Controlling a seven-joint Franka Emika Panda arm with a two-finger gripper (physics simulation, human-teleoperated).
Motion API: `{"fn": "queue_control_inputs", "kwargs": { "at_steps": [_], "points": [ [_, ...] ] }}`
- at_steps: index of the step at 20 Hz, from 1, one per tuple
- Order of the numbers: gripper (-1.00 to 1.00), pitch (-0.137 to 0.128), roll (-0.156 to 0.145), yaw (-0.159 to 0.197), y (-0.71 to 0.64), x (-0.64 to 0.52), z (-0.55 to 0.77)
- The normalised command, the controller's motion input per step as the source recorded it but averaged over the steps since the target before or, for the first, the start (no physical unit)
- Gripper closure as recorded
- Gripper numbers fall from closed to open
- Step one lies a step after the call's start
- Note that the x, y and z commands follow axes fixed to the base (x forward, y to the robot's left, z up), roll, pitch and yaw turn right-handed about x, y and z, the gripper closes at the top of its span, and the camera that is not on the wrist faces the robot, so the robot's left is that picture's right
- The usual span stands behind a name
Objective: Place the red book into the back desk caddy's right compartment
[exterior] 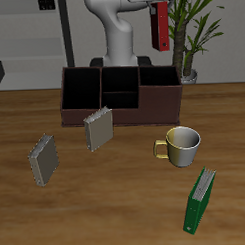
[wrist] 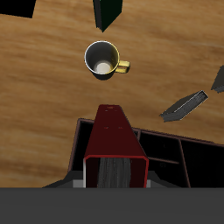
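Observation:
My gripper point(exterior: 162, 10) is shut on the red book point(exterior: 163, 28) and holds it upright, high above the table. The book hangs above the right compartment point(exterior: 160, 94) of the back desk caddy point(exterior: 102, 118), well clear of its rim. In the wrist view the red book point(wrist: 114, 143) fills the middle between my fingers and covers most of that compartment. The caddy's brown end wall point(wrist: 80, 150) and a neighbouring black-lined section point(wrist: 171, 156) show around it.
A cream mug point(exterior: 181, 144) stands in front of the caddy, and it also shows in the wrist view point(wrist: 105, 59). A green book point(exterior: 200, 200) stands near the front edge. Two grey books point(exterior: 98, 128) point(exterior: 43, 159) stand before the caddy. A potted plant point(exterior: 197, 42) is behind the caddy's end.

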Motion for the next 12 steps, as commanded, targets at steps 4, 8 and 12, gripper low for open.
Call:
{"fn": "queue_control_inputs", "kwargs": {
  "at_steps": [4, 8, 12],
  "points": [
    [1.00, 0.020, 0.030, 0.016, 0.17, -0.23, -0.07],
    [1.00, 0.004, 0.045, 0.028, 0.20, -0.25, -0.10],
    [1.00, 0.001, 0.020, 0.034, 0.11, -0.17, -0.09]
  ]
}}
